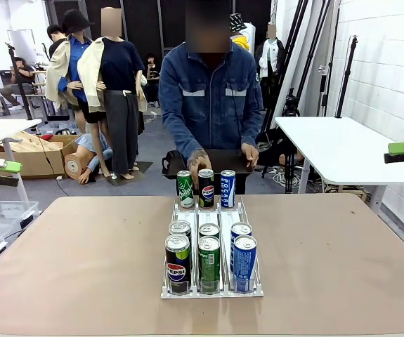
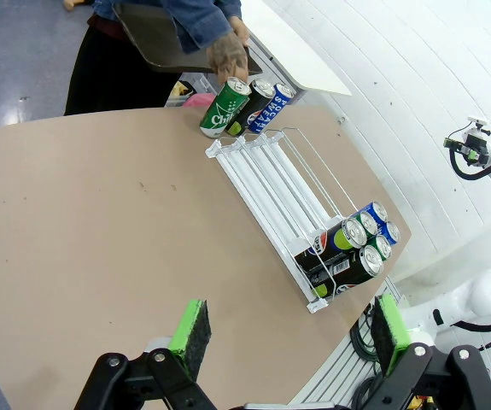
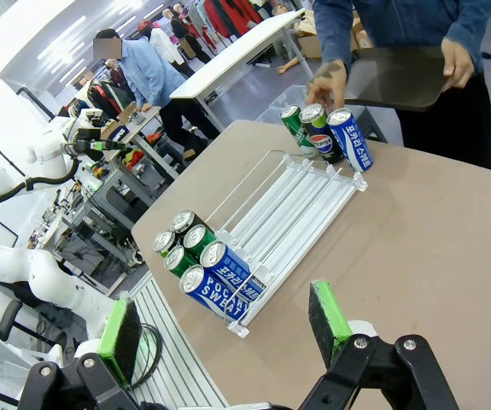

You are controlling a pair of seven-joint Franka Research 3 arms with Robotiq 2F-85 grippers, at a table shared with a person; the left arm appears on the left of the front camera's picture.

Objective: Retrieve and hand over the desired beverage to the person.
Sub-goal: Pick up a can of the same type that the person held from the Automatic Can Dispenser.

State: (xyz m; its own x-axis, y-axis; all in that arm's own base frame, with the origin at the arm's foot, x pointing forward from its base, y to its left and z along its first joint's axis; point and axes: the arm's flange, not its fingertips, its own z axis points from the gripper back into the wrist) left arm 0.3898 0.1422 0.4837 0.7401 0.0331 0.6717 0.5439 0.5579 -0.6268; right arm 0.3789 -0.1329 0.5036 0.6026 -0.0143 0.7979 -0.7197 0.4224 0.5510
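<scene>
The drinks are slim metal cans point(image 1: 209, 261) standing in a white wire rack point(image 1: 214, 213) at the middle of the bench point(image 1: 82, 253). Six crowd the rack's 6 o'clock end, in two rows of three, and three more stand at its 12 o'clock end. Which drink is wanted cannot be told from here.

If they are sealed and full, they should feel fairly heavy for their size and stiff in the wall. Their printed sides are smooth and likely slippery, and a hard squeeze would probably dent them. The best hold looks to be across the upper body, above the rack's rails, with the pads on opposite sides. Neighbouring cans touch or nearly touch, so there is little room for fingers between them. The outer lanes' free sides look easier to reach.

The person point(image 1: 212, 98) stands at 12 o'clock. One hand point(image 1: 199, 160) rests on the top of the middle far can, and the other holds a dark tray point(image 3: 399, 77).

The left gripper point(image 2: 289, 331) hangs off the bench at 9 o'clock, and the right gripper point(image 3: 226, 329) at 3 o'clock. Both are well apart from the rack. Their green pads are spread wide and carry nothing, and each wrist is tilted down toward the bench.
</scene>
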